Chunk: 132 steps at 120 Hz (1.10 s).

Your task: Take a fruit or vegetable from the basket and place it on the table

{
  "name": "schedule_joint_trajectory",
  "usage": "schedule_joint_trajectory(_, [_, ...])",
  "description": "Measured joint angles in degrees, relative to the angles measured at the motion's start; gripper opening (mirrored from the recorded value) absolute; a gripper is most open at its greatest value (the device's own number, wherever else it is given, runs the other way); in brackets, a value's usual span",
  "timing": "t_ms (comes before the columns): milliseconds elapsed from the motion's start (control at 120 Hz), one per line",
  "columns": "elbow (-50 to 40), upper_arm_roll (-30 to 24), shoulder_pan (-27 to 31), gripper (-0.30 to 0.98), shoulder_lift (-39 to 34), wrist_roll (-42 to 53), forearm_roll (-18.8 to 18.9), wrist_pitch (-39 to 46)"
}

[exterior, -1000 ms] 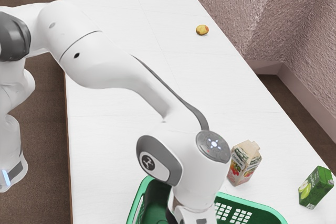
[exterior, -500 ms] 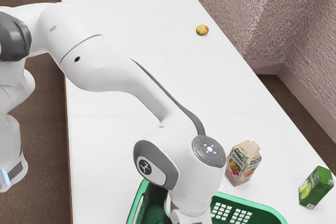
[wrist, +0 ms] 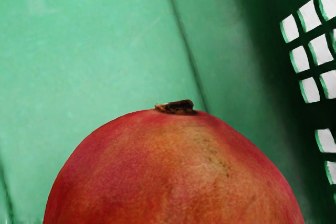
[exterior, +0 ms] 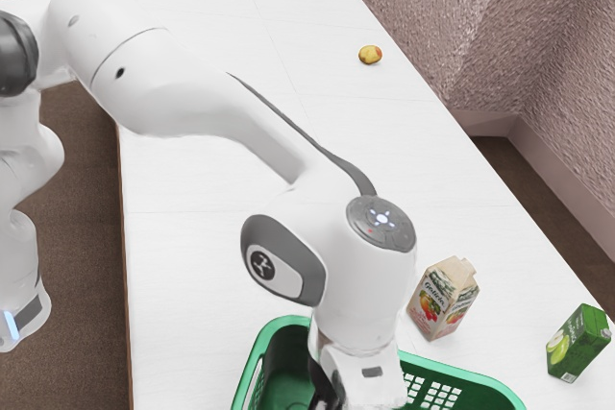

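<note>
My gripper is at the lower edge of the exterior view, over the green basket, mostly hidden by the hand and cut off by the picture's edge. In the wrist view a large red-orange fruit with a brown stem end looms at the lower edge, held or just under the hand; which one I cannot tell. Behind the fruit lie the basket's green floor and its dark wall with square holes.
A juice carton stands on the white table beside the basket, and a green carton is farther toward the exterior view's right. One small yellow-red fruit lies at the table's far end.
Over the last half second the arm and hand have risen, uncovering more of the basket's rim and inside. The cartons and the small far fruit have stayed in place.
</note>
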Motion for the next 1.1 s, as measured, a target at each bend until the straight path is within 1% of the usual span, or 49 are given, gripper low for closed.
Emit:
schedule_joint_trajectory(83, [6.3, 0.3, 0.0, 0.29, -1.0, -0.1, 0.2, -2.8])
schedule_joint_trajectory(150, [11.2, 2.6, -0.1, 0.29, -1.1, -0.1, 0.5, -5.1])
schedule_joint_trajectory(325, [19.7, 13.4, 2.3, 0.28, -1.0, -0.2, 0.7, -12.2])
schedule_joint_trajectory(492, [24.5, 25.4, 2.6, 0.28, -1.3, -0.2, 0.5, -18.6])
schedule_joint_trajectory(558, [25.5, 28.9, 4.2, 0.25, -0.9, -0.1, 0.4, -20.6])
schedule_joint_trajectory(642, [25.8, 30.1, 9.4, 0.23, -0.8, -0.1, 0.3, -22.7])
schedule_joint_trajectory(775, [28.1, 30.5, 16.6, 0.23, -0.8, -0.1, 0.3, -25.0])
schedule_joint_trajectory(917, [28.5, 30.4, 18.5, 0.24, 0.0, -0.2, 0.2, -26.3])
schedule_joint_trajectory(1017, [28.2, 30.3, 18.5, 0.44, -0.1, -0.3, 0.2, -26.7])
schedule_joint_trajectory(1100, [28.2, 30.3, 18.5, 0.55, -0.4, -0.3, 0.8, -26.9])
